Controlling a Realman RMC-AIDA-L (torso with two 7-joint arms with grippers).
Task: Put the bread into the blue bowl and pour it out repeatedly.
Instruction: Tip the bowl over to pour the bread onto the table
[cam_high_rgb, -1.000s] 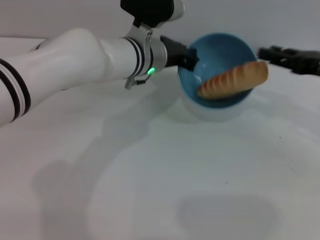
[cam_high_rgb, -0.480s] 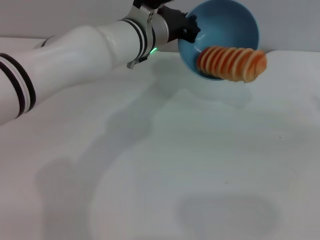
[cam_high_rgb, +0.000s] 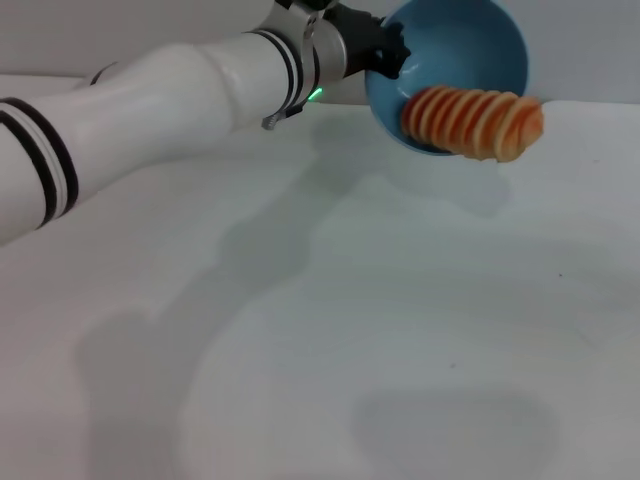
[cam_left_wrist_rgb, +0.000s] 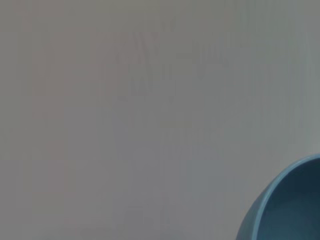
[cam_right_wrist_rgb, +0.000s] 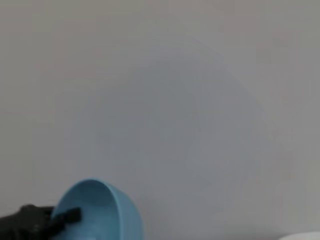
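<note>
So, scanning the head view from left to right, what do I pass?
White left arm → its gripper, fingers on the rim → tipped blue bowl → bread sliding out, over the white table.

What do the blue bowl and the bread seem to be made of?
The blue bowl, held tilted by the left gripper, looks like glazed ceramic or hard plastic: smooth, glossy, evenly coloured. The bread sliding over its rim looks like a moulded plastic or foam replica, with very regular ridges, though it may be real.

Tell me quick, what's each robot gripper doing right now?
Left gripper: shut on the rim of the blue bowl, held tilted in the air with the bread sliding out.
Right gripper: not in view.
</note>
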